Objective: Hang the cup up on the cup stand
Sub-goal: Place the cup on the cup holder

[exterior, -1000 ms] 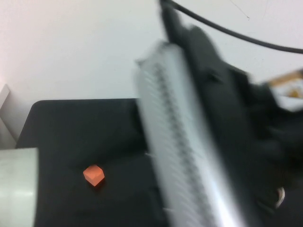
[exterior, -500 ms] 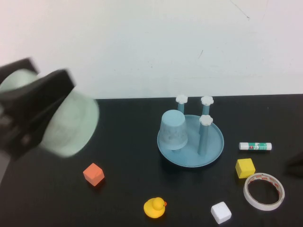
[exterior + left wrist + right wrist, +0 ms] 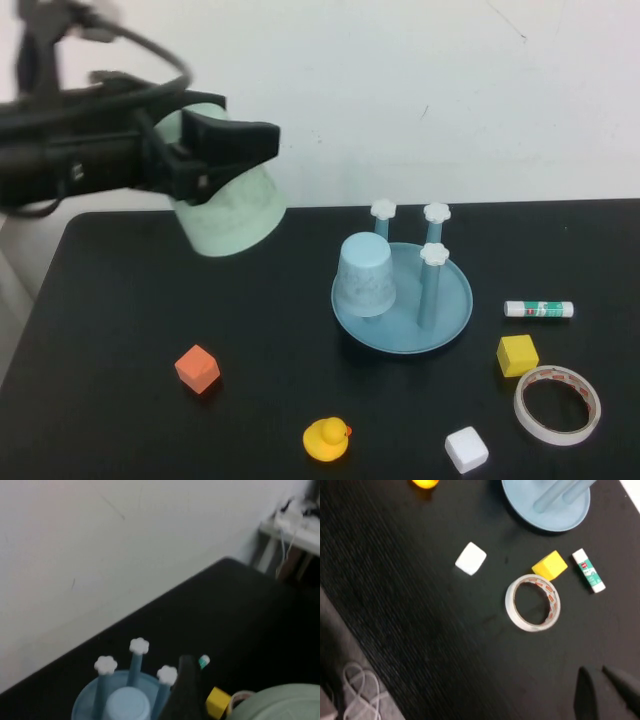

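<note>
Cup (image 3: 232,215), pale mint green, held aloft and tilted in the left claw (image 3: 215,160), fingers spread wide around its body. It hangs up and to the left of the cup stand (image 3: 402,300), well apart from it. Cup stand sits on the black tabletop (image 3: 120,300) with a light blue cup (image 3: 365,275) upside down on one peg; three white-capped pegs bare. Right claw (image 3: 605,692) pressed together, empty, high over the tabletop beyond the tape roll (image 3: 533,603) from the stand.

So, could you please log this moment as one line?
left gripper: holds cup above table, left of cup stand | right gripper: shut, empty, high over table | cup not hung
</note>
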Controlling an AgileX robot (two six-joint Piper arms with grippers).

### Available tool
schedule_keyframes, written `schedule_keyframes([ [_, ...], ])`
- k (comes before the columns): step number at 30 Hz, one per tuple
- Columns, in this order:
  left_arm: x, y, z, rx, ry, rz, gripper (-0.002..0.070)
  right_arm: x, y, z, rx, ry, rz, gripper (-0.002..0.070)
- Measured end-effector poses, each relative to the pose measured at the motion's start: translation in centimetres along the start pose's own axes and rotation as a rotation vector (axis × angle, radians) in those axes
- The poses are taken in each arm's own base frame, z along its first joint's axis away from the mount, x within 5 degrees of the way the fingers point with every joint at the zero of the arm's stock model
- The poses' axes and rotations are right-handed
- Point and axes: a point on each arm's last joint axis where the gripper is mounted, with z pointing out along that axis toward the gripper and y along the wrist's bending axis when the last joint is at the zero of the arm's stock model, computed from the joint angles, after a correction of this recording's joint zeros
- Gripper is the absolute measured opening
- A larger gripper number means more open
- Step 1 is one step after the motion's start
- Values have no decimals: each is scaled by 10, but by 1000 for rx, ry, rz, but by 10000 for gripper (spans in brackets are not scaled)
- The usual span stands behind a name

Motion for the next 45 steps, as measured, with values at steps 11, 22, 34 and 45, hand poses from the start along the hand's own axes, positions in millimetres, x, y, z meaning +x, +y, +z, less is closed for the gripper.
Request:
schedule_keyframes([
  [11, -4, 60, 58, 0, 127, 43, 540, 50, 18, 18, 8, -180, 71, 0],
  [22, 0, 81, 127, 28, 215, 158, 539, 52, 21, 18, -21, -177, 91, -1],
  [34, 32, 93, 215, -11, 205, 294, 538, 53, 22, 19, -27, -172, 95, -1],
  [45, 51, 111, 240, -73, 41, 222, 538, 53, 22, 19, -29, -172, 96, -1],
])
